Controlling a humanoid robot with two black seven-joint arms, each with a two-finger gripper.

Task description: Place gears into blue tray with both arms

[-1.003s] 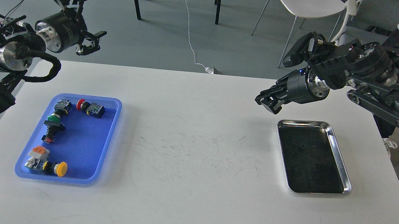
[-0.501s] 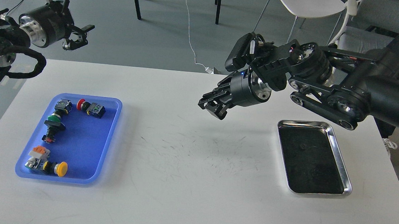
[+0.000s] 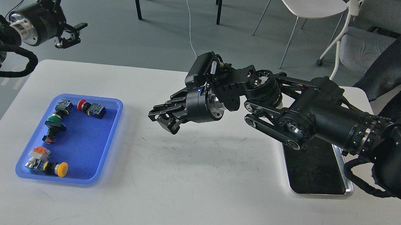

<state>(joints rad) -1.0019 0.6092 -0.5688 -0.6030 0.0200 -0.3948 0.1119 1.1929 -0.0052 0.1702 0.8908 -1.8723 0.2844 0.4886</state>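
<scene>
The blue tray (image 3: 83, 142) lies on the left of the white table and holds several push-button switches (image 3: 91, 108) with red, green and yellow caps. I can make out no gears; any are hidden or too small to see. My right arm reaches far left across the table. Its gripper (image 3: 163, 121) hangs well above the tabletop, a little right of the blue tray's far right corner. The dark fingers lie close together, and I cannot tell whether anything is between them. My left gripper (image 3: 75, 7) is raised beyond the table's far left corner, open and empty.
A shiny steel tray (image 3: 348, 190) with a dark floor sits at the right, partly covered by my right arm. A person in dark trousers (image 3: 390, 66) stands at the far right. Chairs (image 3: 309, 3) and table legs stand beyond the far edge.
My right arm has swept left from above the steel tray to the table's middle, ending near the blue tray. My left gripper has drifted up and to the left, still open.
</scene>
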